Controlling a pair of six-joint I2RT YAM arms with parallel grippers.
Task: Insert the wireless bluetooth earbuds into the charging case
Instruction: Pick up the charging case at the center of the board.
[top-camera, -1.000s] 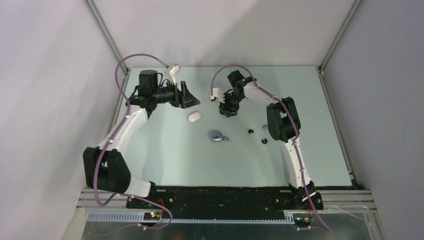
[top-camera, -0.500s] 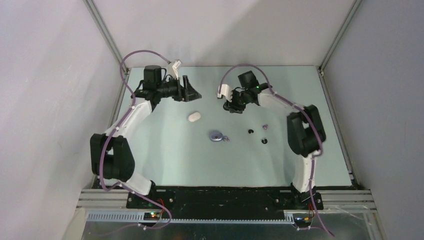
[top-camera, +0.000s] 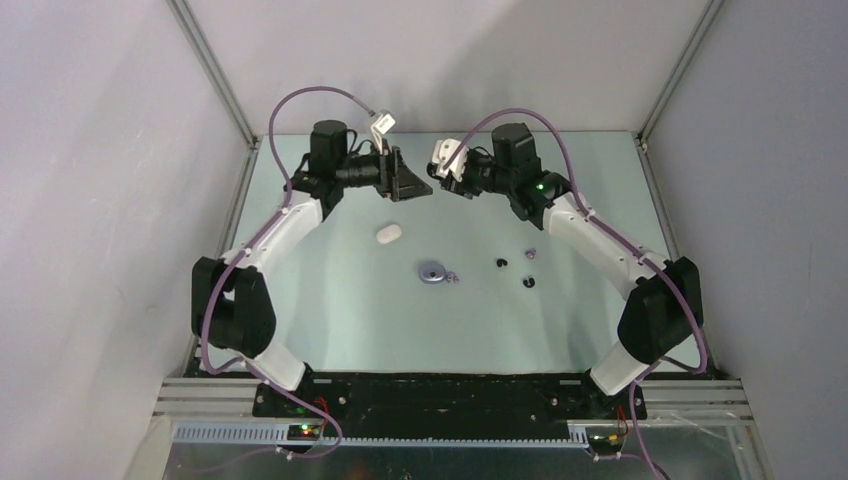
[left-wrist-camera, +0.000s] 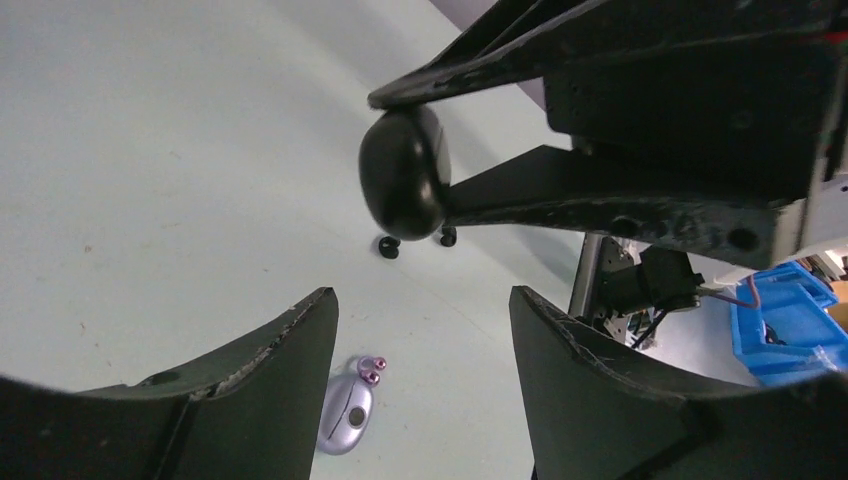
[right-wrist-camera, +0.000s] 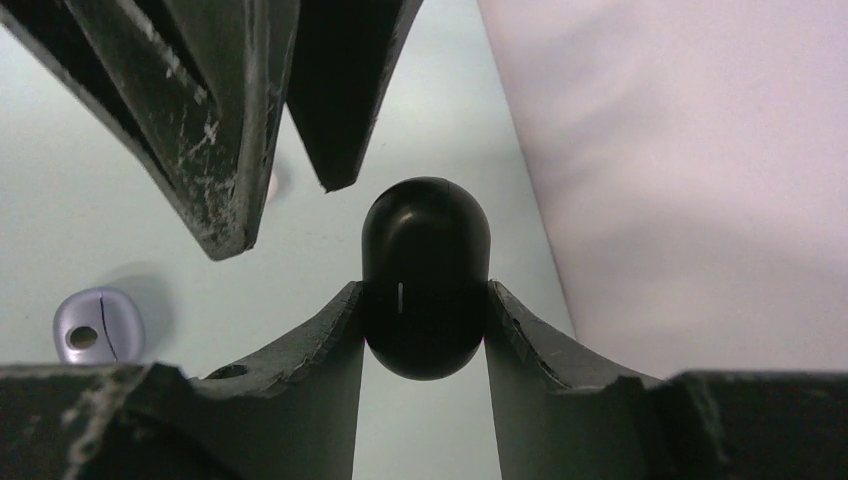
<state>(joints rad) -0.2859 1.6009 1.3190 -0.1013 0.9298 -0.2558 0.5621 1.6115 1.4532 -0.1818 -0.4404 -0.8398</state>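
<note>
My right gripper is shut on a black oval charging case, held closed and raised above the table's far middle. The case also shows in the left wrist view. My left gripper is open and empty, facing the case from the left, a short gap away. Two black earbuds lie right of centre and show small in the left wrist view. A lavender case lies at centre with a lavender bud touching its end. One more lavender bud lies by the black ones.
A white oval case lies on the table left of centre, below my left gripper. The enclosure's back wall stands close behind both grippers. The lavender case also shows in the right wrist view.
Both arms rose and swung toward the back middle. The right gripper carried the black case up from the table; the two grippers now face each other closely.
</note>
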